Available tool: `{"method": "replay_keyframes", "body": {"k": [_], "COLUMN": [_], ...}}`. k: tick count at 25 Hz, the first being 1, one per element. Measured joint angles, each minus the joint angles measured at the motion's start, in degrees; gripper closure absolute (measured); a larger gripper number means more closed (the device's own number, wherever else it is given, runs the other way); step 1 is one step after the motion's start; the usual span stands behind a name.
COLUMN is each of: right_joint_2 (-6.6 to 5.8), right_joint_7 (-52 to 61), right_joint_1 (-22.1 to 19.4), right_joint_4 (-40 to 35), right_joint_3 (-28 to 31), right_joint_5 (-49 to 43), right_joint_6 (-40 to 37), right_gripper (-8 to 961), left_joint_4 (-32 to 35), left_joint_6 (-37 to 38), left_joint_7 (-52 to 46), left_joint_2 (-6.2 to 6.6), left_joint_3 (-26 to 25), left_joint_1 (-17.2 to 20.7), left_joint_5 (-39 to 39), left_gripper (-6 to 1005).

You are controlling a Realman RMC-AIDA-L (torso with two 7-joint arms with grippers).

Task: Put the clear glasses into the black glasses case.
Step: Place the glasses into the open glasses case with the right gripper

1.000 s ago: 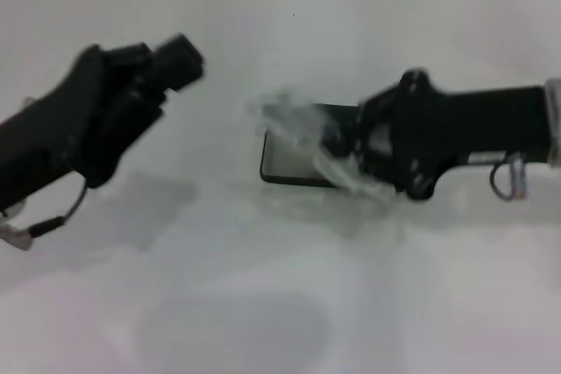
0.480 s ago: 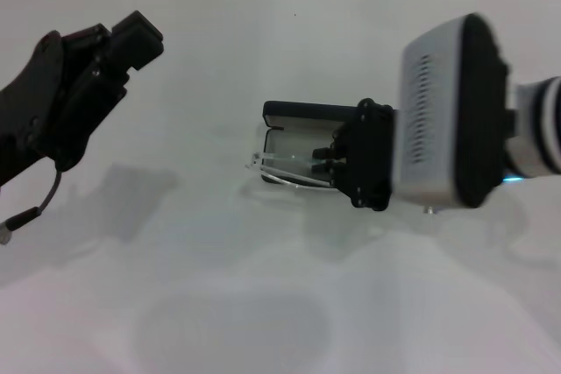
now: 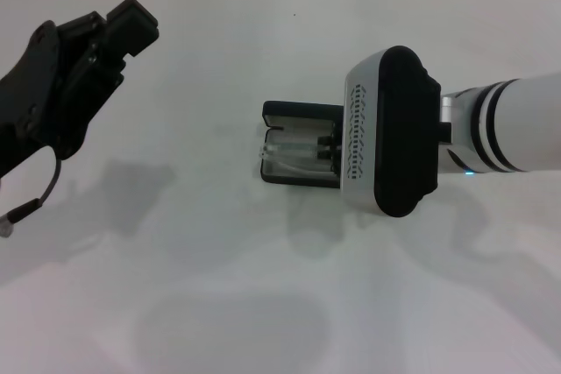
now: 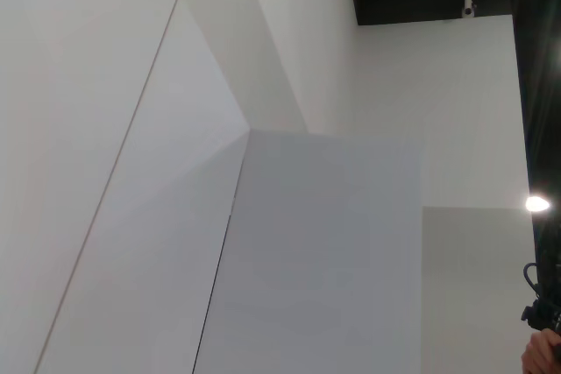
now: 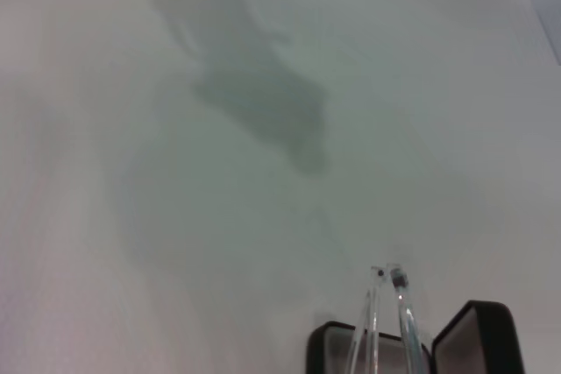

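**Clear glasses are held over the open case by the right arm**

The clear glasses [image 3: 294, 155] are held above the black glasses case [image 3: 298, 142], which lies open near the middle of the white surface [image 3: 263, 286]. In the head view their transparent frame is held over the grey lining, one end reaching just past the case's left rim. The case's lid stands up along its far edge. In the right wrist view, two thin clear arms of the glasses [image 5: 386, 321] reach over the case [image 5: 473, 339], with the lid upright beside them.

The right claw [image 3: 328, 148] reaches over the case from the right, its dark tips at the right end of the glasses. Most of it hides behind the bulky white and black wrist housing, but its fingers are closed on the frame.

The left claw [image 3: 127, 28] hangs above the surface at the far left, well apart from the case and carrying nothing. Its tips look close together, yet the gap is not clear enough to judge. The left wrist view shows mostly white walls.
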Motion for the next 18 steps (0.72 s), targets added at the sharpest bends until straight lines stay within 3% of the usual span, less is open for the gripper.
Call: {"method": "replay_keyframes", "body": {"k": [18], "right_joint_2": [0.0], "right_joint_7": [0.6], "right_joint_1": [2.2], "right_joint_4": [7.8], "right_joint_3": [-3.7], "right_joint_5": [-2.0], "right_joint_6": [8.5], "right_gripper": [875], "left_joint_4": [-0.1], "left_joint_6": [-0.8], "left_joint_7": [0.2], "left_joint_2": [-0.5], "left_joint_3": [-0.1], "left_joint_1": [0.2], "left_joint_5": [0.1], "left_gripper": [952]}}
